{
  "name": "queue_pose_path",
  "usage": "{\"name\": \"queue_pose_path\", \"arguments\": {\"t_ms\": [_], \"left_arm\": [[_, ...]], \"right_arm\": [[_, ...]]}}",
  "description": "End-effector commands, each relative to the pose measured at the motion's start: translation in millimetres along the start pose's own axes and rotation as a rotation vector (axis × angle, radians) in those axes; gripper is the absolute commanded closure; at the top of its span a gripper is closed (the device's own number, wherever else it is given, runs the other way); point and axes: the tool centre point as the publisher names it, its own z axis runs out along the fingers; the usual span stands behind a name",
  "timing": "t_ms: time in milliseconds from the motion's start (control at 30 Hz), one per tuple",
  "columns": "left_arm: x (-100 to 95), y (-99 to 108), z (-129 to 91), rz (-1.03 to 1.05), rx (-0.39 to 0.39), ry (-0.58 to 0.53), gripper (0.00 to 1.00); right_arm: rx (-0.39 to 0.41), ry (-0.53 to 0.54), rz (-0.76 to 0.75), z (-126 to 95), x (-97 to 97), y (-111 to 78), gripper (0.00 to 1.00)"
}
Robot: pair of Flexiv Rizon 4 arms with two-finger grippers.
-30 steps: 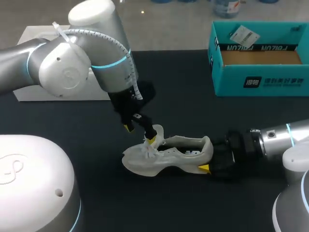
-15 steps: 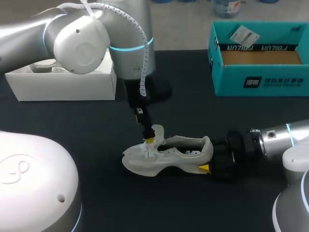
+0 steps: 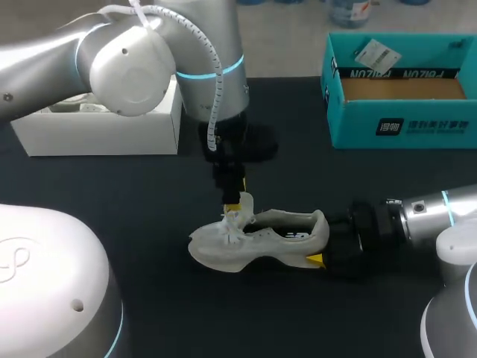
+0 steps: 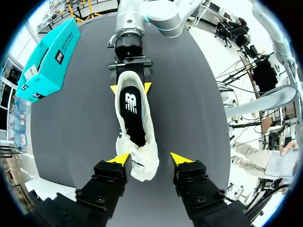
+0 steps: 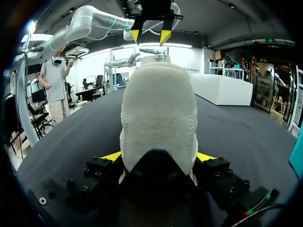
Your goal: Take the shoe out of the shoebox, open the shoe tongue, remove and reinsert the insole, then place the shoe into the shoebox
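1 shoe (image 3: 250, 250), 2 boxes (image 3: 402, 128) (image 3: 97, 138)

off-white shoe (image 3: 253, 242) with a black insole (image 4: 135, 118) on a black table (image 3: 134, 216); teal shoebox (image 3: 402, 123), brown inside; plain white box (image 3: 97, 134); bright yellow tips on the left gripper (image 4: 149, 158) and right gripper (image 5: 158, 157).

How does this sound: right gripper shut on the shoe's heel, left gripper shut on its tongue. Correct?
Not the left gripper: the left wrist view shows it open, fingers apart on either side of the tongue, not clamping it. The right gripper is shut on the shoe at its heel.
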Motion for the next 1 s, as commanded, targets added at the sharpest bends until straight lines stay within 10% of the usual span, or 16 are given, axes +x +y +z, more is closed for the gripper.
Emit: {"name": "queue_pose_path", "arguments": {"t_ms": [33,700,1000], "left_arm": [[-4.5,-22.5,10.3,-0.005,-0.026,0.008,1.0],[-5.1,-31.9,16.6,-0.014,-0.049,0.013,1.0],[-21.0,-66.1,54.0,-0.028,0.027,-0.033,1.0]], "right_arm": [[0.002,-0.002,0.0,0.0,0.7,0.8,1.0],[0.002,-0.002,0.0,0.0,0.7,0.8,1.0],[0.002,-0.002,0.0,0.0,0.7,0.8,1.0]]}}
